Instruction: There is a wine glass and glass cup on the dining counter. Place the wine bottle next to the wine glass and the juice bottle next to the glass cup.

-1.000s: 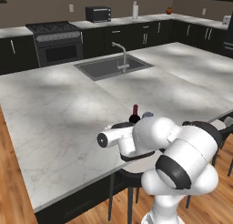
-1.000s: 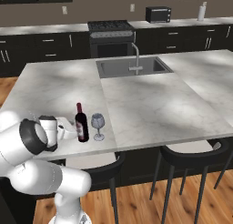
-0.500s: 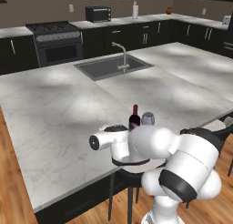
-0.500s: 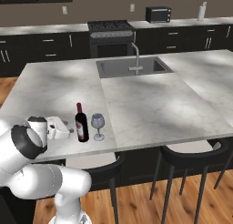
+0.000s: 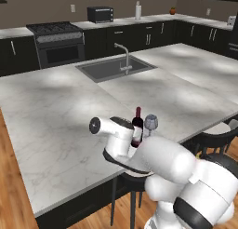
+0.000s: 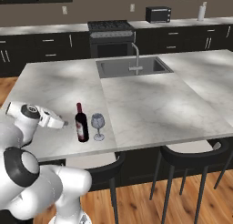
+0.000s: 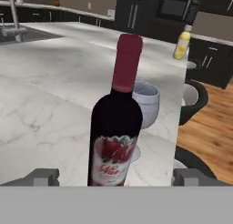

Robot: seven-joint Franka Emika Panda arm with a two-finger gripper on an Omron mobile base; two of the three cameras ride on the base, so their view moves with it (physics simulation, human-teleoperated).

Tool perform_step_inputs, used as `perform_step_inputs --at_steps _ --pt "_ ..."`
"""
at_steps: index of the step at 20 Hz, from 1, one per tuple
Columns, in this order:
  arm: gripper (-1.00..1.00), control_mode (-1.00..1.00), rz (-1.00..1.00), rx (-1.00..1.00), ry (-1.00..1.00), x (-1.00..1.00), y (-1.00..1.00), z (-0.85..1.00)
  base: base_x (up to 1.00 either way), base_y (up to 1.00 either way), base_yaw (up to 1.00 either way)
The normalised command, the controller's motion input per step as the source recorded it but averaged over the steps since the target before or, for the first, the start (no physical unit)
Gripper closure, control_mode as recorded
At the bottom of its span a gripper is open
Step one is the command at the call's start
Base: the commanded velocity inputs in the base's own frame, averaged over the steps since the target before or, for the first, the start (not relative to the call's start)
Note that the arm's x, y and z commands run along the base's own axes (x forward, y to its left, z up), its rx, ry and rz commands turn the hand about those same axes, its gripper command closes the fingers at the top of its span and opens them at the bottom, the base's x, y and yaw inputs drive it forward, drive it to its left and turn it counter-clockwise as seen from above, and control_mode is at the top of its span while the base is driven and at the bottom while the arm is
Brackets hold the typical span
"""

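The wine bottle (image 6: pixel 81 123), dark with a red neck and a red-and-white label, stands upright on the dining counter (image 6: pixel 145 100) near its front edge. The wine glass (image 6: pixel 98 125) stands close on its right. My gripper (image 6: pixel 64 124) is open just left of the bottle, not touching it. In the hand view the wine bottle (image 7: pixel 116 127) stands ahead between my spread fingertips (image 7: pixel 43 176), with the wine glass (image 7: pixel 146 102) behind it. The juice bottle (image 7: pixel 182 43) stands far off on a white counter. In the left base view my arm hides part of the wine bottle (image 5: pixel 137 122), beside the wine glass (image 5: pixel 150 123).
An inset sink with tap (image 6: pixel 132 66) lies in the island's far half. Dark bar stools (image 6: pixel 191 150) stand under the front edge. A stove (image 6: pixel 111 29) and dark cabinets line the back wall.
My hand has drawn back a little, left and away from the wine bottle. The bottle and the wine glass stay where they were.
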Motion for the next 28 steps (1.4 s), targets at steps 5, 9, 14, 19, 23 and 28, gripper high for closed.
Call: perform_step_inputs --at_steps 5,9,14,19,23,28 --pt "-1.00 -1.00 0.19 0.00 0.06 -0.56 0.01 0.52 0.00 0.00 0.00" --pt "-1.00 -1.00 0.23 0.00 0.07 -0.57 0.04 0.55 0.00 0.00 0.00" --pt "-1.00 -1.00 0.26 0.05 0.08 -0.59 0.04 0.52 0.00 0.00 0.00" --pt "-1.00 -1.00 0.31 0.19 0.13 -0.60 0.01 0.43 0.00 0.00 0.00" --pt "-1.00 -1.00 0.38 0.22 0.18 -0.61 0.00 0.35 0.00 0.00 0.00" --pt "-1.00 -1.00 0.38 0.15 0.15 -0.67 0.01 0.25 0.00 0.00 0.00"
